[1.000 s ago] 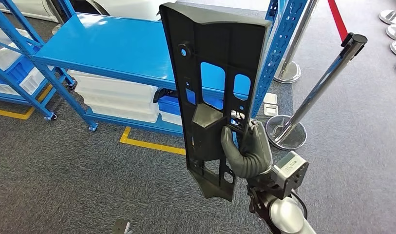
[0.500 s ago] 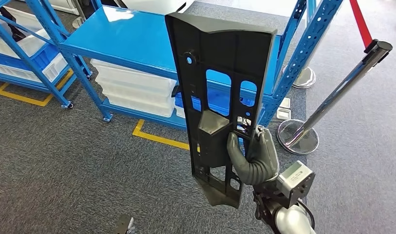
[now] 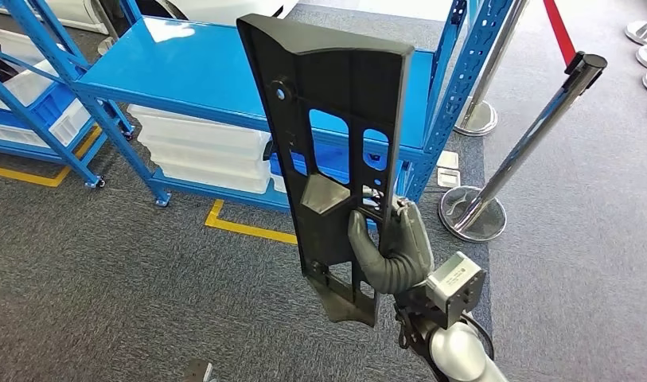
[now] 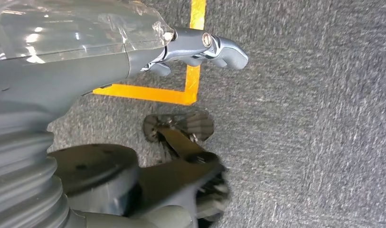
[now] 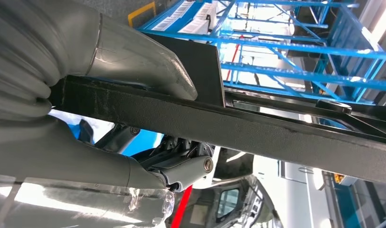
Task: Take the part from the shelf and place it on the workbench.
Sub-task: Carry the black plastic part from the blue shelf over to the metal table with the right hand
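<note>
The part (image 3: 336,151) is a long black plastic panel with several cut-outs. It stands upright in front of me, above the carpet. My right hand (image 3: 393,251) grips it near its lower end, thumb on its face and fingers wrapped round the edge. In the right wrist view the panel's edge (image 5: 276,130) runs between the thumb (image 5: 148,61) and the fingers (image 5: 183,171). The blue shelf (image 3: 185,72) lies behind the panel. My left hand (image 4: 200,45) hangs over the carpet, holding nothing, fingers loosely extended.
White bins (image 3: 200,151) sit under the blue shelf, and a second blue rack (image 3: 25,87) stands at the far left. A chrome stanchion (image 3: 535,135) with a red belt stands on the right. Yellow floor tape (image 3: 244,228) marks the grey carpet.
The whole picture has swung right and then back left, so the camera has moved. My right hand keeps the same hold on the upright panel.
</note>
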